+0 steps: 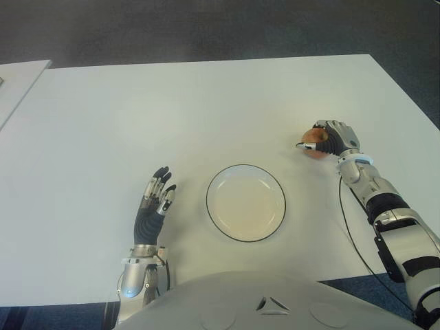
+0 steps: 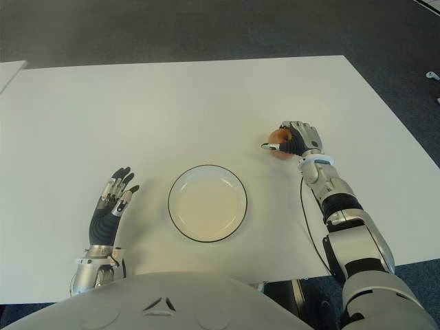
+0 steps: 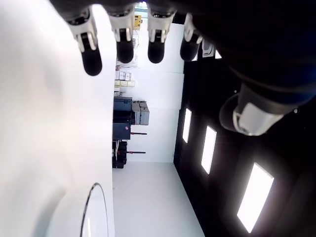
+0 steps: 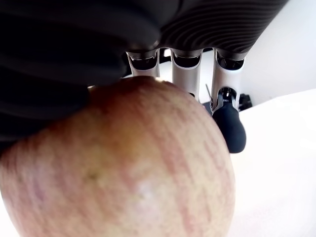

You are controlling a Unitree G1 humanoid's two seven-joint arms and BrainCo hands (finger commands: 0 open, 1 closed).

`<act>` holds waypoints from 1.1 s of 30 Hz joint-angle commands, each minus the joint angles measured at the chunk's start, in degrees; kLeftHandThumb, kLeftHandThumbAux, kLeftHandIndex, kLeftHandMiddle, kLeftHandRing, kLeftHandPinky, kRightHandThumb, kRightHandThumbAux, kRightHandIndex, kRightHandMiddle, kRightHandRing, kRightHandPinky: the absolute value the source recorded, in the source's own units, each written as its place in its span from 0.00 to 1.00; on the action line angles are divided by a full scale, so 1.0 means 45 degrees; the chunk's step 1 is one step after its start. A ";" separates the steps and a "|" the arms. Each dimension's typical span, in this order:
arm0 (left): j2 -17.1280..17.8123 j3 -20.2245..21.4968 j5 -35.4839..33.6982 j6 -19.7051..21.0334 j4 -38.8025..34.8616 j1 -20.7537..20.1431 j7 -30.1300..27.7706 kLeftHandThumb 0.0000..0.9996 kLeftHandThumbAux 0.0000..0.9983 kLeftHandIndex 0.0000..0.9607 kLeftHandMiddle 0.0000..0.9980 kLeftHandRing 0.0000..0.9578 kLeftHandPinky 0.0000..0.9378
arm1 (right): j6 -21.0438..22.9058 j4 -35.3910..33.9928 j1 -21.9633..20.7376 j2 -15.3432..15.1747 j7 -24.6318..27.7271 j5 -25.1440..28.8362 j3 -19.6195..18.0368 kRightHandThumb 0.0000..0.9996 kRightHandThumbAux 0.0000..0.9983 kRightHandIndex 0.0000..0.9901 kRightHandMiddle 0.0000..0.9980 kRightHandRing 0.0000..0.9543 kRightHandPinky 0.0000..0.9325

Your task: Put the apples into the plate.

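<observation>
Left eye view, going left to right: left hand [image 1: 152,205] sits just left of plate [image 1: 246,203], fingers straight and loose, holding nothing. Plate near table's [image 1: 172,110] front edge, nothing on it. Further right, right hand [image 1: 328,139] curled round apple [image 1: 314,142], well right of plate and a bit farther back. Right wrist view pretty much all apple, fingers [image 4: 228,123] wrapped over it.
</observation>
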 commanded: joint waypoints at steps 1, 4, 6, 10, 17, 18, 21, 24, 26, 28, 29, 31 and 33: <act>-0.0087 -0.0054 -0.0169 -0.0239 0.0156 0.0001 -0.0182 0.09 0.52 0.09 0.05 0.09 0.20 | -0.0145 0.0036 -0.0108 0.0176 -0.0167 0.0257 -0.0116 0.93 0.61 0.78 0.81 0.82 0.85; -0.0074 -0.0074 -0.0244 -0.0407 0.0221 -0.0006 -0.0257 0.09 0.52 0.09 0.05 0.09 0.19 | -0.0040 -0.0049 -0.0104 0.0220 -0.0130 0.0390 -0.0230 0.96 0.62 0.80 0.82 0.84 0.87; -0.0074 -0.0088 -0.0242 -0.0460 0.0214 0.0012 -0.0279 0.09 0.52 0.09 0.04 0.08 0.18 | 0.0049 -0.0159 -0.0101 0.0238 -0.0061 0.0496 -0.0314 0.98 0.62 0.81 0.84 0.86 0.88; -0.0056 -0.0097 -0.0188 -0.0445 0.0205 0.0027 -0.0251 0.09 0.52 0.09 0.04 0.07 0.17 | 0.0063 -0.0267 -0.0096 0.0217 -0.0006 0.0585 -0.0377 0.99 0.63 0.83 0.86 0.88 0.90; -0.0085 -0.0072 -0.0175 -0.0543 0.0296 -0.0018 -0.0222 0.08 0.53 0.08 0.04 0.07 0.17 | -0.0056 -0.0465 -0.0073 0.0096 0.0118 0.0647 -0.0419 1.00 0.63 0.85 0.88 0.90 0.91; -0.0092 -0.0059 -0.0166 -0.0587 0.0319 -0.0027 -0.0212 0.08 0.53 0.08 0.04 0.07 0.17 | -0.0063 -0.0499 -0.0071 0.0080 0.0138 0.0643 -0.0422 1.00 0.63 0.85 0.88 0.90 0.91; -0.0108 -0.0042 -0.0114 -0.0691 0.0396 -0.0062 -0.0185 0.08 0.53 0.08 0.04 0.07 0.17 | -0.0076 -0.0572 -0.0071 0.0043 0.0164 0.0622 -0.0430 1.00 0.63 0.85 0.88 0.90 0.91; -0.0101 -0.0037 -0.0088 -0.0757 0.0442 -0.0081 -0.0182 0.07 0.53 0.07 0.04 0.07 0.16 | -0.0075 -0.0650 -0.0062 0.0023 0.0168 0.0606 -0.0434 1.00 0.64 0.86 0.87 0.90 0.90; -0.0094 -0.0047 -0.0118 -0.0859 0.0510 -0.0119 -0.0226 0.07 0.52 0.07 0.03 0.06 0.16 | -0.0049 -0.0868 -0.0047 -0.0019 0.0234 0.0612 -0.0462 1.00 0.64 0.86 0.88 0.90 0.91; -0.0093 -0.0070 -0.0129 -0.0918 0.0546 -0.0138 -0.0249 0.07 0.52 0.07 0.03 0.06 0.17 | -0.0043 -0.1017 -0.0024 -0.0045 0.0282 0.0635 -0.0502 1.00 0.64 0.86 0.88 0.91 0.91; -0.0089 -0.0081 -0.0132 -0.0927 0.0547 -0.0136 -0.0252 0.07 0.52 0.06 0.03 0.06 0.16 | -0.0043 -0.1058 -0.0006 -0.0046 0.0294 0.0645 -0.0522 1.00 0.64 0.86 0.88 0.90 0.91; -0.0092 -0.0103 -0.0122 -0.0931 0.0555 -0.0142 -0.0245 0.07 0.52 0.06 0.03 0.06 0.16 | -0.0049 -0.1096 0.0013 -0.0050 0.0310 0.0653 -0.0554 1.00 0.64 0.86 0.88 0.90 0.90; -0.0091 -0.0115 -0.0141 -0.0913 0.0562 -0.0147 -0.0249 0.07 0.53 0.06 0.02 0.06 0.15 | -0.0027 -0.1195 0.0042 -0.0061 0.0329 0.0644 -0.0578 1.00 0.63 0.86 0.88 0.90 0.90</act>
